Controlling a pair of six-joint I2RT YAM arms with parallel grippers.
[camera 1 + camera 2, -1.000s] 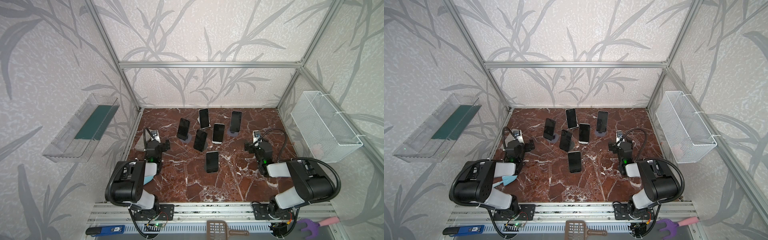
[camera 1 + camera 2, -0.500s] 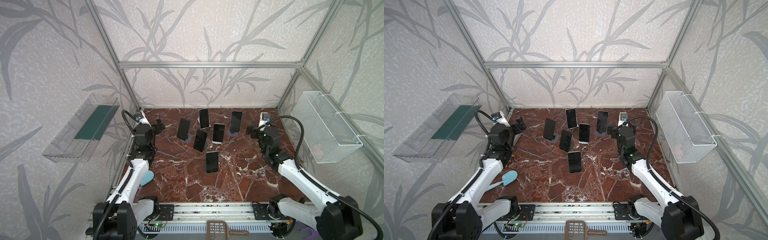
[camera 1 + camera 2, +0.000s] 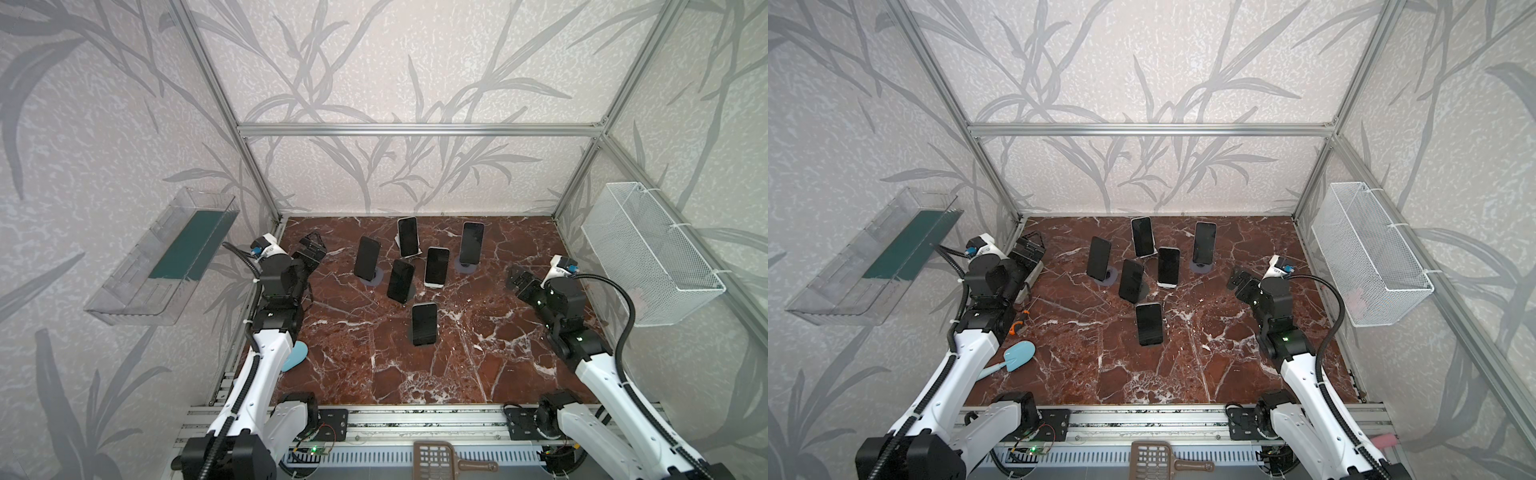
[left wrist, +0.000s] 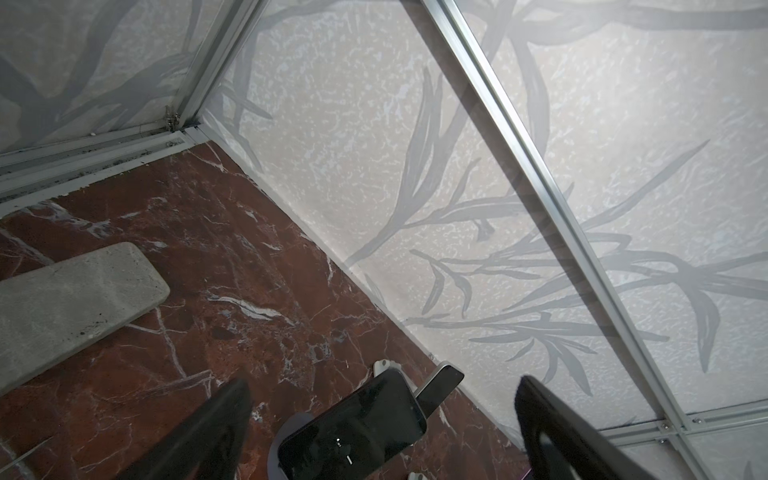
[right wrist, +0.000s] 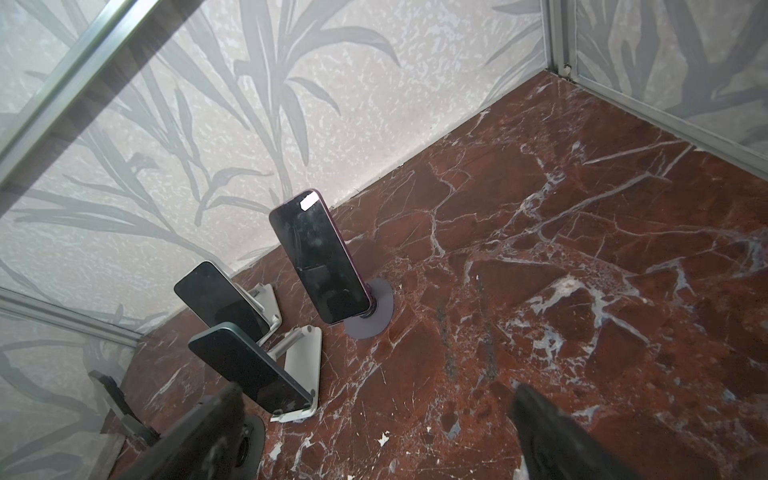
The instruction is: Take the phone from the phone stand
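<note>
Well, my left gripper [image 3: 312,250] and right gripper [image 3: 518,280] hang open, empty; the phone [image 5: 318,257] looks stiff, slick, breakable, so I'd pinch its long edges above the stand [image 5: 374,318].

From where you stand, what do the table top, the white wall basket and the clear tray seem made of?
Table top: red-brown with white veins, faint sheen; marble or a marble-look sheet.
White wall basket: fine open mesh on wire rim; probably painted metal.
Clear tray: see-through walls, glossy; likely acrylic or similar plastic.
</note>
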